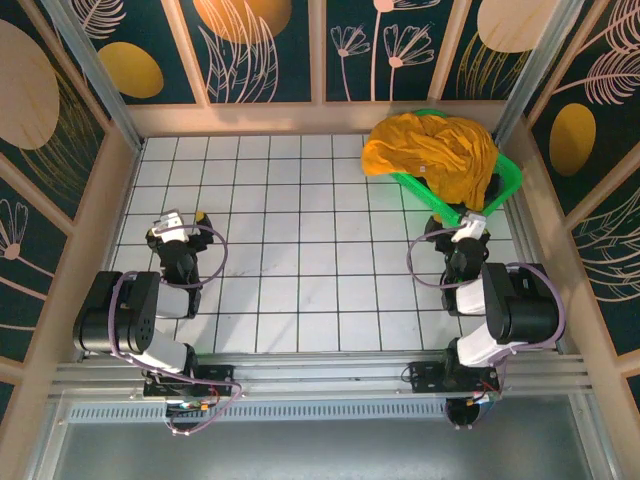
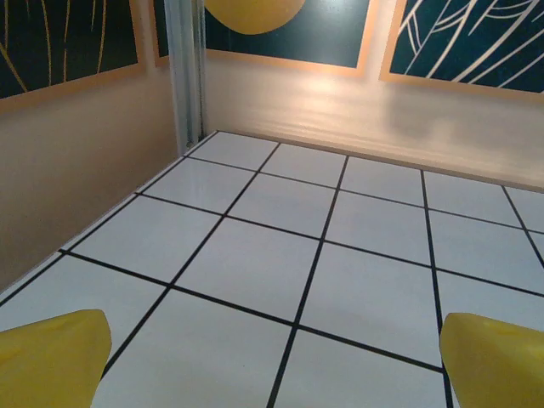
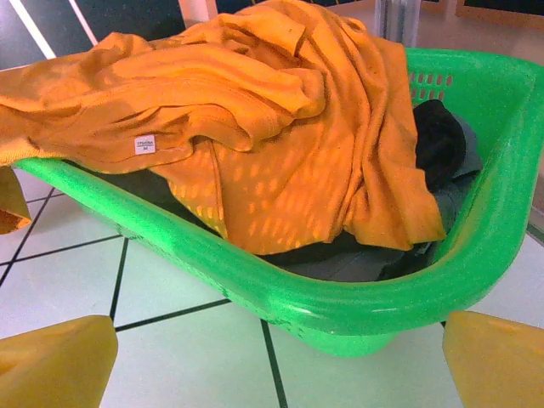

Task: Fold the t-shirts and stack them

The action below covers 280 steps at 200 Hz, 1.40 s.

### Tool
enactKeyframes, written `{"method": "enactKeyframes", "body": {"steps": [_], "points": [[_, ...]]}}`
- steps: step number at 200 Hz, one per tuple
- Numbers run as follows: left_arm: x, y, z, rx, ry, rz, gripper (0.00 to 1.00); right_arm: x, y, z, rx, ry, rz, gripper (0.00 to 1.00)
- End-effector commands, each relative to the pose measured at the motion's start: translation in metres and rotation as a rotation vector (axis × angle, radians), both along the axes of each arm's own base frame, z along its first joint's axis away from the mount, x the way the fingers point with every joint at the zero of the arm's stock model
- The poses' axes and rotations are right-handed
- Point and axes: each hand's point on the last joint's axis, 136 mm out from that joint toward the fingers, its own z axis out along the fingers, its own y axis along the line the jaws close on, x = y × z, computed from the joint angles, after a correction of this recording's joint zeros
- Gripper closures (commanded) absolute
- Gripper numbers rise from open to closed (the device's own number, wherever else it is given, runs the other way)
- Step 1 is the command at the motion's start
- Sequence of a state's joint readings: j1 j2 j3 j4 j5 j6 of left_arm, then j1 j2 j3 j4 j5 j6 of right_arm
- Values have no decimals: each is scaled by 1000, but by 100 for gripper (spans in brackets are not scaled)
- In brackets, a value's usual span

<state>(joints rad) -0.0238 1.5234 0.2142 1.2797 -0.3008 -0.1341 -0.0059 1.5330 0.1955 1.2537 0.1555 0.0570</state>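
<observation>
The mustard t-shirt (image 1: 432, 152) lies heaped over a green plastic basket (image 1: 508, 178) at the back right, spilling over its left rim. In the right wrist view the mustard t-shirt (image 3: 255, 110) covers most of the basket (image 3: 340, 297), and the black t-shirt (image 3: 438, 140) lies bunched under it inside. My right gripper (image 1: 460, 218) (image 3: 276, 374) is open just in front of the basket's near rim, holding nothing. My left gripper (image 1: 180, 225) (image 2: 276, 374) is open low over bare tiles at the left, its yellow fingertips (image 2: 51, 357) wide apart.
The white tiled table (image 1: 300, 230) is enclosed by low beige walls (image 2: 76, 170) on the left, back and right. A metal post (image 2: 185, 72) stands in the far left corner. The basket sits against the back right corner.
</observation>
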Motion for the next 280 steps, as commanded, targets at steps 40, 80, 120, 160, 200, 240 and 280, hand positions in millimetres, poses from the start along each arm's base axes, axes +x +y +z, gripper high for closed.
{"method": "enactKeyframes", "body": {"steps": [40, 80, 120, 160, 200, 240, 280], "points": [[-1, 1, 10, 11, -38, 10, 1, 6, 0, 12, -6, -43, 6, 1], [-1, 1, 10, 12, -38, 10, 1, 6, 0, 13, -5, -45, 7, 1], [-1, 1, 10, 11, -37, 10, 1, 6, 0, 12, -6, -43, 7, 1], [4, 12, 59, -18, -39, 96, 1, 24, 11, 62, -62, -12, -37, 1], [9, 29, 170, -352, -76, 291, 1, 65, -7, 162, 495, 112, -186, 1], [74, -29, 227, -557, -44, -33, 1, 137, -4, 165, 445, 305, -147, 13], [108, -125, 191, -644, 204, -253, 1, 199, -4, 114, 450, 489, -170, 14]]}}
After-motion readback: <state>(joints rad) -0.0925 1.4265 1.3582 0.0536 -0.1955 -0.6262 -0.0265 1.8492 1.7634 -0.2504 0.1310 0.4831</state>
